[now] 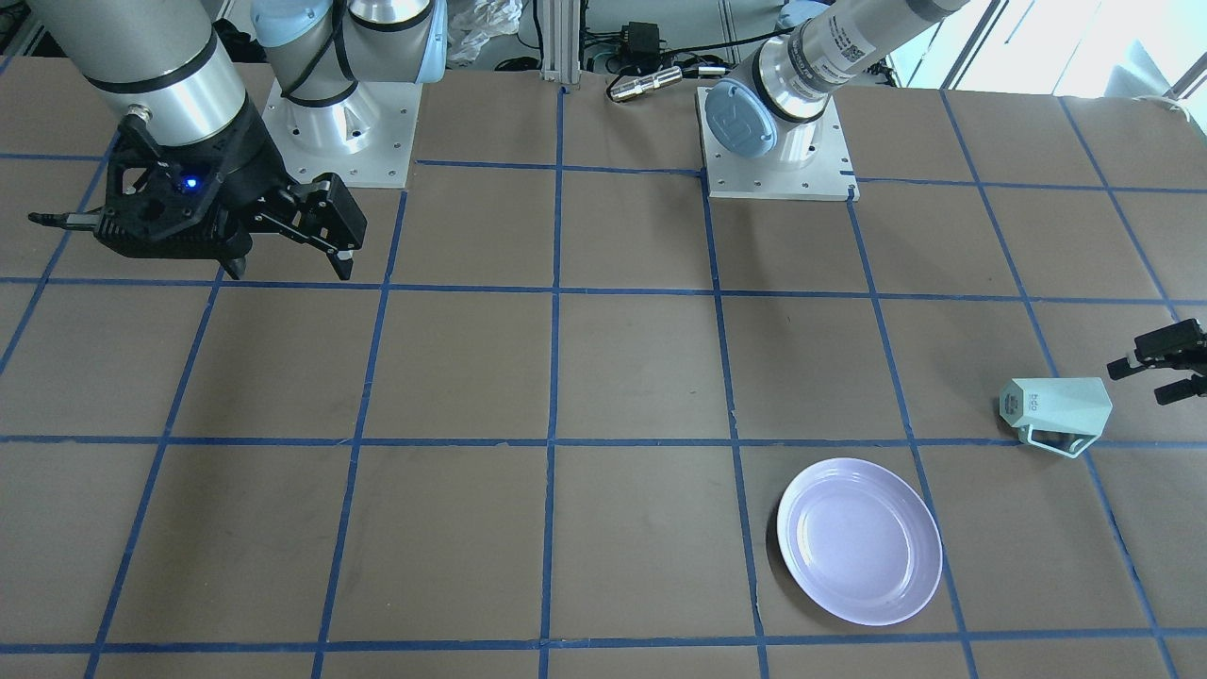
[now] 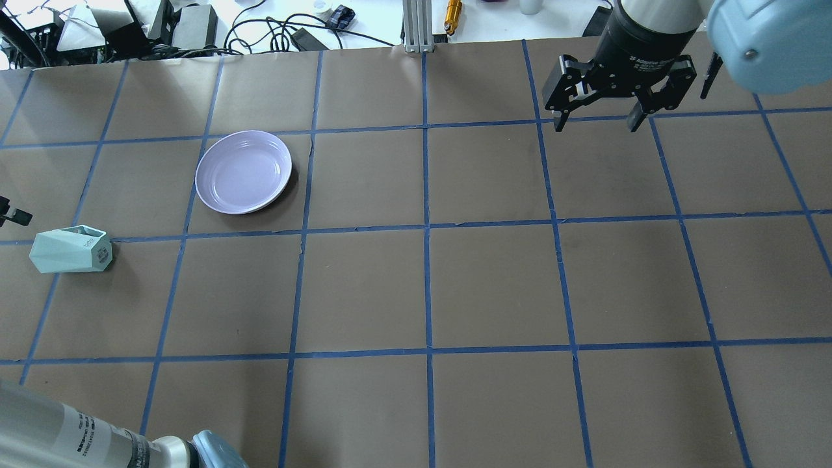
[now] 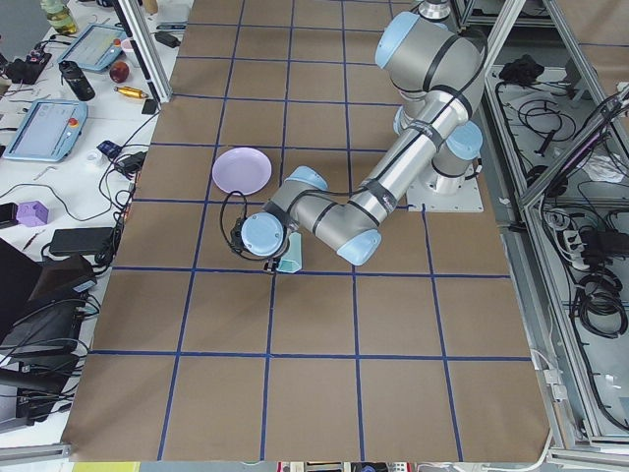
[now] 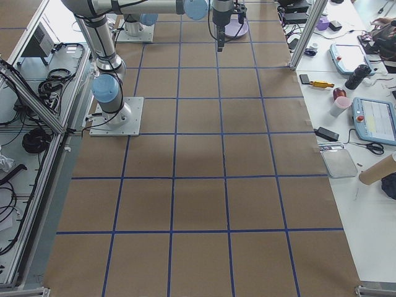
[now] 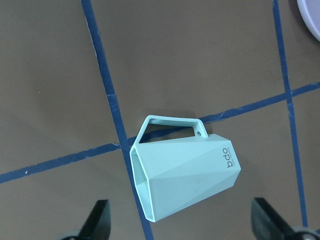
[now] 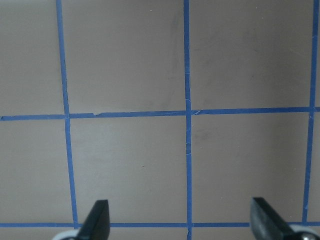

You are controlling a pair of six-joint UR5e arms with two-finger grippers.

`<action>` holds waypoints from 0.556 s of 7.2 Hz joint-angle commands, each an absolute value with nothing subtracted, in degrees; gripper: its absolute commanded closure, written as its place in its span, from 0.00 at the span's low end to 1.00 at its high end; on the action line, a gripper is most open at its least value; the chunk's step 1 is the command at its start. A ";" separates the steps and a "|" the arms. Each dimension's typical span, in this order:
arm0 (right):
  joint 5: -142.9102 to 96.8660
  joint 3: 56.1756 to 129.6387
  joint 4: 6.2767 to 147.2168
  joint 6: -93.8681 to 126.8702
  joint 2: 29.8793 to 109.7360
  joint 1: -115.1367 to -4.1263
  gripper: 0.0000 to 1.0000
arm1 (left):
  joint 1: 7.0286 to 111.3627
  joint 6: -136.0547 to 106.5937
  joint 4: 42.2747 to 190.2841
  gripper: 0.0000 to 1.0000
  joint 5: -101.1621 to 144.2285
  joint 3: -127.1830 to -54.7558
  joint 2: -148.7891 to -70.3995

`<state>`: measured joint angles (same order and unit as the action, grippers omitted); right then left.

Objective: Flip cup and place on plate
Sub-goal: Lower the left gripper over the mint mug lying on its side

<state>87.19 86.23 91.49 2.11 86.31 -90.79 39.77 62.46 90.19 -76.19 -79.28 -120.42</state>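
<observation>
The mint-green cup (image 1: 1056, 407) lies on its side on the brown table, handle flat against the surface. It also shows in the overhead view (image 2: 70, 249) and the left wrist view (image 5: 185, 172). The lavender plate (image 1: 858, 539) sits empty about one grid square away, also seen from overhead (image 2: 244, 171). My left gripper (image 1: 1169, 371) is open and hovers by the cup's open end without touching it. In the left wrist view the left gripper (image 5: 182, 225) has one finger on each side of the cup. My right gripper (image 2: 597, 123) is open and empty, far off at the other side, over bare table (image 6: 180, 225).
The table is brown paper with a blue tape grid. The two arm bases (image 1: 778, 156) stand at the robot's edge. Cables and devices (image 2: 195, 26) lie beyond the far edge. The cup is near the table's left end.
</observation>
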 commanded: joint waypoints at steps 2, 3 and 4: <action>87.19 86.22 91.49 2.11 86.31 -90.79 0.00 | 37.63 64.06 93.33 0.00 -74.18 -78.14 -124.44; 87.19 86.22 91.49 2.11 86.31 -90.79 0.00 | 37.27 64.68 95.25 0.00 -74.01 -76.48 -125.93; 87.19 86.22 91.49 2.11 86.31 -90.79 0.00 | 36.83 64.77 98.93 0.00 -73.22 -73.85 -127.77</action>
